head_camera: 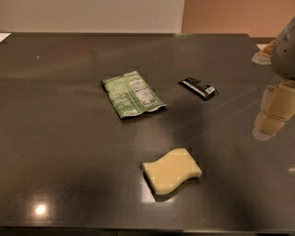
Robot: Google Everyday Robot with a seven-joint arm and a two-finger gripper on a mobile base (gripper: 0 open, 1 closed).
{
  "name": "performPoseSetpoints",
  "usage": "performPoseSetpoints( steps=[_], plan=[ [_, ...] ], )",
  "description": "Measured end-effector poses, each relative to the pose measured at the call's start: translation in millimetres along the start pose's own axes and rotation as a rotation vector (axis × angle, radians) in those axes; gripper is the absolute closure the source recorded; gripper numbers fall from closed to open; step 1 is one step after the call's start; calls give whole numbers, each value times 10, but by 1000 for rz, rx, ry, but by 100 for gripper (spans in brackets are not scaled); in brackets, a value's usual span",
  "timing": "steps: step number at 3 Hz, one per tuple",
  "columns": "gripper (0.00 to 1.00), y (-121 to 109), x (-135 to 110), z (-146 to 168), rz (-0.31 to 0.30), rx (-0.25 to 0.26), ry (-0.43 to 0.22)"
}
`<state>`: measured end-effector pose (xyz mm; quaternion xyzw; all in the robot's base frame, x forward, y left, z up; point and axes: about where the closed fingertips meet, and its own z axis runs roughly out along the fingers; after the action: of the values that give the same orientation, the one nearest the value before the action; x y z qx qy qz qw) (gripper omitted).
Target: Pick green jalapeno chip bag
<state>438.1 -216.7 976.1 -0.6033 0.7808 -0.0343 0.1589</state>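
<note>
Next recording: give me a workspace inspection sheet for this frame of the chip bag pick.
Surface: dark glossy table, with light glare near the front left.
Job's things: green chip bag lying flat, left of centre, untouched.
Clutter: black bar to the right of the bag; yellow sponge nearer the front.
Grippers: gripper at the right edge, well apart from the bag.
Cables: nothing seen.
Surroundings: pale wall behind the table.

One bag, bar, sponge; jaws right
</note>
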Motion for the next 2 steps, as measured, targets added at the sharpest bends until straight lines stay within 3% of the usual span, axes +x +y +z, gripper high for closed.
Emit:
performPoseSetpoints(
  steps=[2],
  plan=[
    [0, -110, -89, 12, 5, -4, 3]
  ],
)
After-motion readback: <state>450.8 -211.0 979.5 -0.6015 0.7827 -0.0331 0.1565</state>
